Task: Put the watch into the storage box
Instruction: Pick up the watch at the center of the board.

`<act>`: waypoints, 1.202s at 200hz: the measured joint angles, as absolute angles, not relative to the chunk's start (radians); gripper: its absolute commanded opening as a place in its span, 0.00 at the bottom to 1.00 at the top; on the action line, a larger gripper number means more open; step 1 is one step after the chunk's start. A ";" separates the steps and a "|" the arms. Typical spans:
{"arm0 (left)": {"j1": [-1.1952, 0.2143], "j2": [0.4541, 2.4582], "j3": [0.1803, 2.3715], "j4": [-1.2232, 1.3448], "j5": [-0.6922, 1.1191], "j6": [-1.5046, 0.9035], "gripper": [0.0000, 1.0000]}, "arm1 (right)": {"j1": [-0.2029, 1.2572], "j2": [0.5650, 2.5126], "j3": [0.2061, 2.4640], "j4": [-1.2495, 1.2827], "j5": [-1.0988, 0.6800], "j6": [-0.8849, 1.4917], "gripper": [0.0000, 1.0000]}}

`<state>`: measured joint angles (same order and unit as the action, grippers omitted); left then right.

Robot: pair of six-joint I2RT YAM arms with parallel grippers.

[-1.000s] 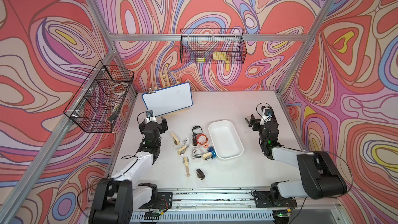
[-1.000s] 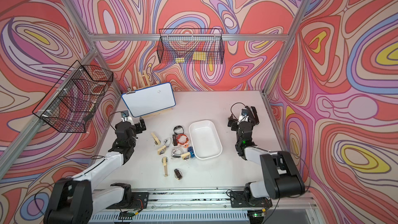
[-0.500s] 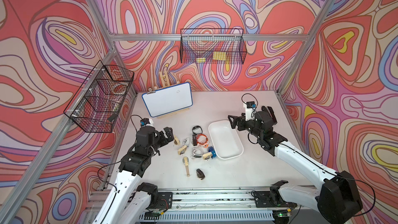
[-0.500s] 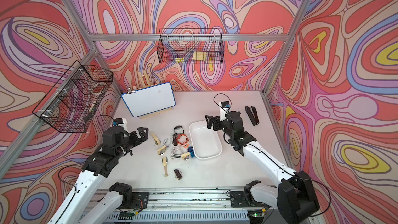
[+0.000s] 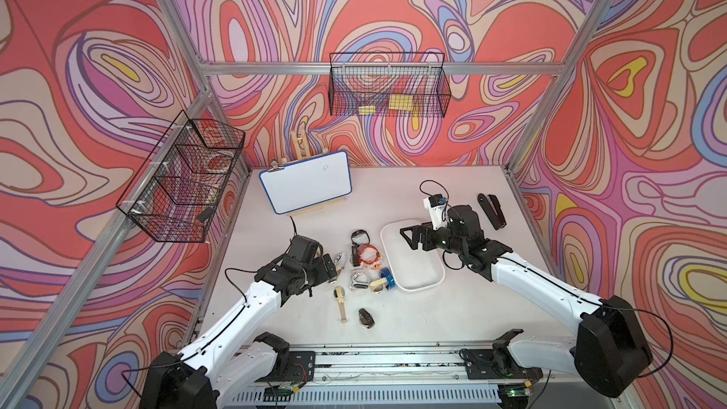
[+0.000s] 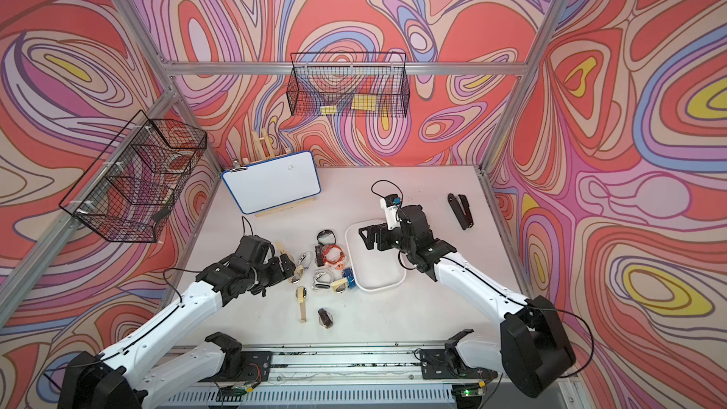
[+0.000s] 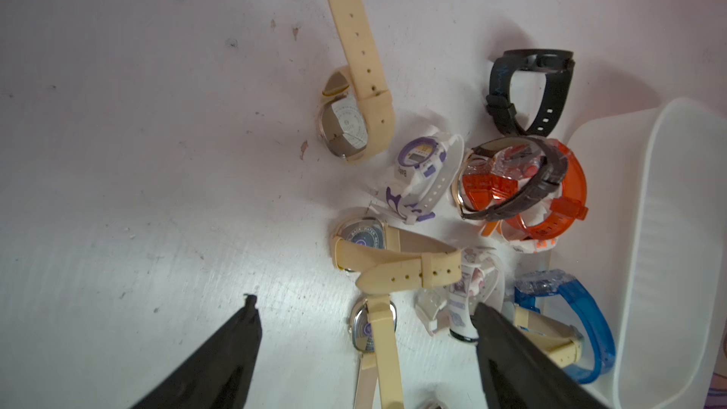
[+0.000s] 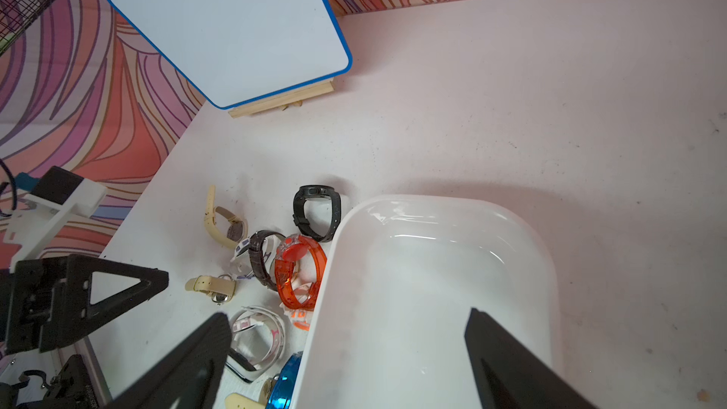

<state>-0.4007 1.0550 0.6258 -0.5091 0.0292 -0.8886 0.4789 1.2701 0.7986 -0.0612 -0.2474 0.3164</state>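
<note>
Several watches lie in a loose pile mid-table: a black one (image 5: pixel 360 236), an orange one (image 5: pixel 369 255), a blue one (image 5: pixel 387 278) and beige-strapped ones (image 5: pixel 341 300). To their right sits the white storage box (image 5: pixel 417 285), with nothing in it (image 8: pixel 432 269). My left gripper (image 5: pixel 329 269) (image 6: pixel 289 267) hovers open at the pile's left edge. In the left wrist view a beige watch (image 7: pixel 371 332) lies on the table between the spread fingers of the left gripper (image 7: pixel 364 304), untouched. My right gripper (image 5: pixel 412 236) (image 8: pixel 346 318) hangs open over the box's far left rim, holding nothing.
A blue-edged whiteboard (image 5: pixel 306 182) leans on a wooden stand at the back left. Black wire baskets hang on the back wall (image 5: pixel 387 90) and the left wall (image 5: pixel 185 179). A black stapler-like object (image 5: pixel 491 210) lies at the back right. A small dark watch (image 5: pixel 366 317) lies nearer the front.
Both arms have left their resting places at the table's sides and swung inward. The left now reaches the watch pile, the right is over the box. No watch has moved.
</note>
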 measured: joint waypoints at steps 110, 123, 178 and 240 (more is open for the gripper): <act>-0.401 1.306 0.638 -0.284 -0.067 -0.995 0.62 | 0.479 1.270 0.768 -0.059 -0.244 0.316 0.98; -0.401 1.317 0.643 -0.264 -0.068 -0.999 0.61 | 0.479 1.270 0.765 -0.060 -0.244 0.316 0.98; -0.401 1.375 0.681 -0.229 -0.093 -0.999 0.53 | 0.479 1.271 0.753 -0.060 -0.243 0.315 0.97; -0.401 1.436 0.743 -0.232 -0.142 -0.978 0.42 | 0.479 1.274 0.752 -0.058 -0.244 0.312 0.96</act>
